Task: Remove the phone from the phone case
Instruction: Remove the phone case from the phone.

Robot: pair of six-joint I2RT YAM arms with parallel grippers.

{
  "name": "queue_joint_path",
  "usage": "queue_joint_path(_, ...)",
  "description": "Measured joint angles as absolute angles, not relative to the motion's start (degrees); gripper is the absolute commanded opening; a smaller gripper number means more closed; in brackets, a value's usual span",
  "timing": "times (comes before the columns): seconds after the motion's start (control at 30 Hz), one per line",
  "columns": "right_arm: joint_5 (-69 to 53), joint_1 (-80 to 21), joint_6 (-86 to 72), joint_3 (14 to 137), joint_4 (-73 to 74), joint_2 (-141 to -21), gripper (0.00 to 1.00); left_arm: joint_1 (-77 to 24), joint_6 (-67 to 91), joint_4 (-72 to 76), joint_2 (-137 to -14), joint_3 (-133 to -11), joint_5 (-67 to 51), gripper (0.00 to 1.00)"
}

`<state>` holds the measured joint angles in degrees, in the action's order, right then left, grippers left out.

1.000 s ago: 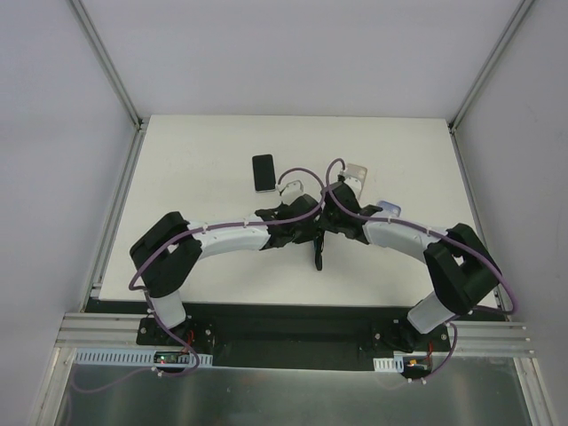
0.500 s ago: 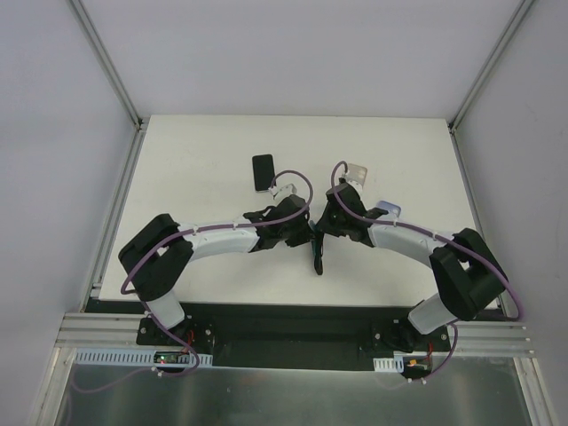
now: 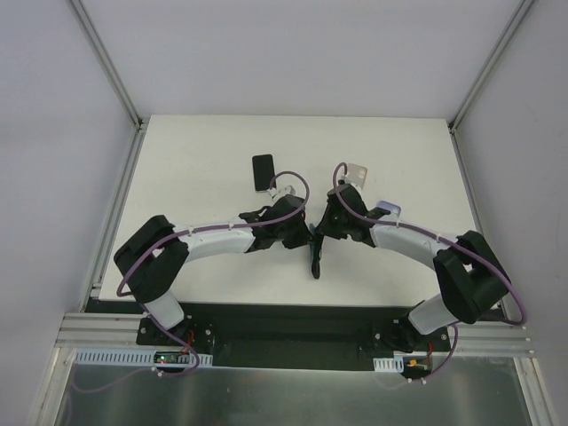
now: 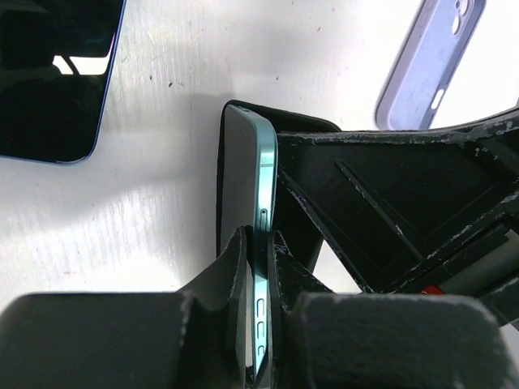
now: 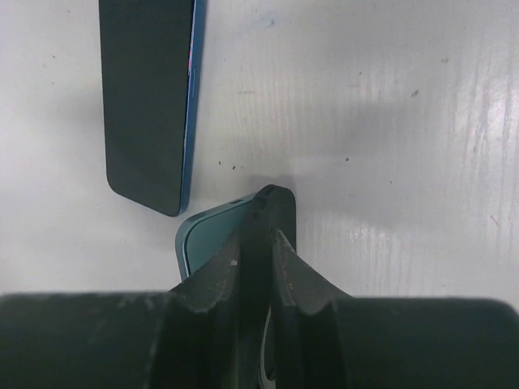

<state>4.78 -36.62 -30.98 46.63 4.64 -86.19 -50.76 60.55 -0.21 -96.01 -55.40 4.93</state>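
Left end effector [image 4: 258, 245]: clamped narrow on the long edge of the phone [image 4: 265, 194], which stands on edge with its teal rim facing the wrist camera.
Right end effector [image 5: 261, 233]: pinched almost closed on the rim of the black phone case [image 5: 272, 203].
Phone and case: between the two end effectors, at the lower middle of the white surface [image 3: 204, 160]. A teal corner shows beside the case rim; whether the phone is fully free cannot be told.
Lilac case [image 3: 388, 210]: flat, right of the grip.
Second phone [image 3: 263, 172]: flat, dark screen up, farther back, left of centre.
Pale square item [image 3: 357, 171]: far right of centre, too small to identify.
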Motion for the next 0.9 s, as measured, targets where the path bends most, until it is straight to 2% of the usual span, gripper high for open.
queue_joint_path(0.03, 5.1, -36.9, -30.9, 47.4, 6.1, -86.3, 0.02, -50.8, 60.4, -0.6, -95.8, -55.4, 4.7, 0.0)
queue_joint_path(0.13, 7.0, -38.7, -30.3, 50.9, 11.7, -87.6, 0.21, -50.8, 59.7, -2.0, -95.4, -55.5, 4.0, 0.0)
queue_joint_path(0.2, 8.4, -39.6, -29.8, 53.0, 14.3, -88.9, 0.25, -50.8, 59.3, -2.9, -95.4, -56.0, 4.0, 0.0)
queue_joint_path(0.27, 10.0, -40.5, -29.1, 54.8, 16.7, -89.8, 0.36, -50.8, 58.9, -3.9, -95.4, -56.4, 4.1, 0.0)
queue_joint_path(0.43, 12.3, -41.8, -27.9, 56.8, 21.3, -91.1, 0.38, -50.8, 57.4, -7.6, -95.6, -58.1, 4.7, 0.0)
queue_joint_path(0.6, 14.5, -42.1, -25.9, 56.4, 32.7, -91.5, 0.38, -48.9, 56.9, -13.3, -95.7, -58.8, 10.1, 0.0)
queue_joint_path(0.67, 14.4, -42.3, -26.0, 56.2, 35.0, -91.6, 0.33, -47.9, 57.0, -14.2, -95.7, -59.4, 12.0, 0.0)
queue_joint_path(0.7, 14.5, -42.7, -26.0, 56.3, 35.4, -91.5, 0.3, -47.5, 57.0, -14.6, -95.7, -59.7, 12.8, 0.0)
queue_joint_path(0.73, 14.5, -42.9, -26.0, 56.4, 35.4, -91.5, 0.19, -47.5, 57.0, -14.9, -95.7, -59.8, 13.4, 0.0)
queue_joint_path(0.8, 14.3, -43.4, -26.3, 56.4, 35.2, -91.5, 0.06, -47.5, 57.1, -15.3, -95.6, -59.9, 14.6, 0.0)
queue_joint_path(0.83, 13.7, -43.5, -26.9, 56.4, 34.6, -91.3, 0.01, -47.5, 57.1, -15.4, -95.6, -59.9, 15.0, 0.0)
queue_joint_path(0.9, 13.3, -43.8, -27.2, 56.5, 34.0, -90.7, 0.01, -47.6, 57.3, -15.6, -95.5, -59.9, 15.5, 0.0)
